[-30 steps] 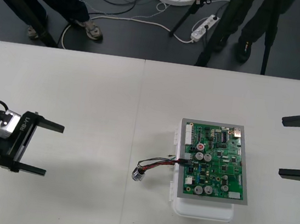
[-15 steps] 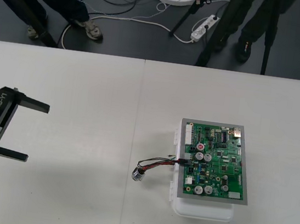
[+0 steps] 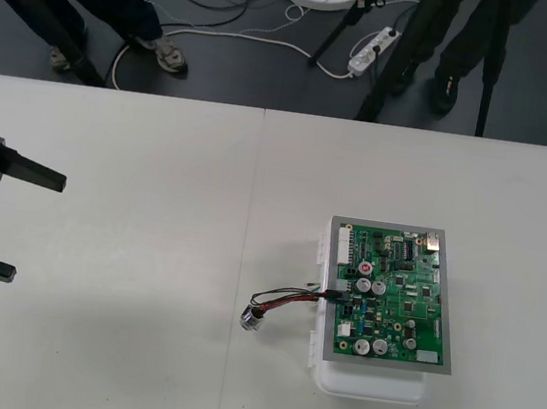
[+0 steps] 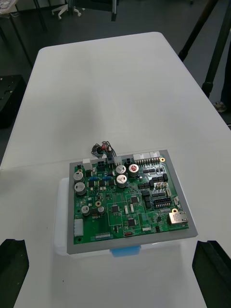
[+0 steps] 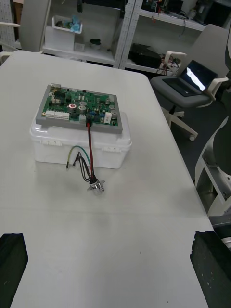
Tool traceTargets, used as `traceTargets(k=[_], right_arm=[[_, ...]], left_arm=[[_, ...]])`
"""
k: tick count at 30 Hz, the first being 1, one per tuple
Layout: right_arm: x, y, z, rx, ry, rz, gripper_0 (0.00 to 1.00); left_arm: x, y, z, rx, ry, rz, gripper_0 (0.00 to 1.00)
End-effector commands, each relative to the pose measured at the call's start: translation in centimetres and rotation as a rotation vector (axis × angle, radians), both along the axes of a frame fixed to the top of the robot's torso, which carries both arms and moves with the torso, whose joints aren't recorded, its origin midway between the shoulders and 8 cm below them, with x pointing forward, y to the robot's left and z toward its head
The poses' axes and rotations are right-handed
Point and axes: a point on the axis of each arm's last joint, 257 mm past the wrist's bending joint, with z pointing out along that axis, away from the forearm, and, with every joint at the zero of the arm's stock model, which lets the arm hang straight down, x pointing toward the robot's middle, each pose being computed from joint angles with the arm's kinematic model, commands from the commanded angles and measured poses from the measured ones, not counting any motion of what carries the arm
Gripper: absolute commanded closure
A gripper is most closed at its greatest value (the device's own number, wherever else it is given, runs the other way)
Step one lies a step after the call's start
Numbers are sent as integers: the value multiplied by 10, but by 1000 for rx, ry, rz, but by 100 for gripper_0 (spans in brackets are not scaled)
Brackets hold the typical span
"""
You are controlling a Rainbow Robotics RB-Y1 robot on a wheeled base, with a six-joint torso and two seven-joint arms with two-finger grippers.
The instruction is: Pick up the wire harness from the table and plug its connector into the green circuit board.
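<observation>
Plug (image 3: pixel 341 287) in board (image 3: pixel 397 297) — left fingers (image 3: pixel 31 173), right fingers (image 4: pixel 12 262) wide.

The table (image 3: pixel 136 176) is big, flat and pale. A thin line (image 3: pixel 254 182) runs across it from the far edge to the near edge. A white base (image 3: pixel 371 384) sits on the table, to the right of the line. A green board (image 3: pixel 393 296) lies flat on top of the base. The round metal socket (image 3: pixel 252 320) of the wire harness (image 3: pixel 286 297) lies on the table, just beside the line. Its thin wires run from there up to the left side of the board.
</observation>
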Motion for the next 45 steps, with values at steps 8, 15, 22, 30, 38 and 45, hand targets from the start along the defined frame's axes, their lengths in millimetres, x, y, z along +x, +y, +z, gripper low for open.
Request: traceTargets(k=[8, 15, 22, 30, 38, 45], right_arm=[[-11, 10, 13, 95, -12, 33, 0], [-16, 17, 23, 122, 8, 49, 0], [-19, 24, 30, 190, 45, 60, 0], [-14, 30, 24, 202, 31, 71, 0], [-12, 33, 20, 192, 21, 74, 0], [-12, 34, 20, 189, 25, 76, 0]], left_arm=[[-4, 11, 15, 44, -42, -13, 0], [1, 11, 16, 39, -45, 9, 0], [0, 13, 9, 47, -31, 20, 0], [0, 16, 4, 65, -33, 22, 0], [0, 16, 4, 65, -33, 22, 0], [0, 16, 4, 65, -33, 22, 0]])
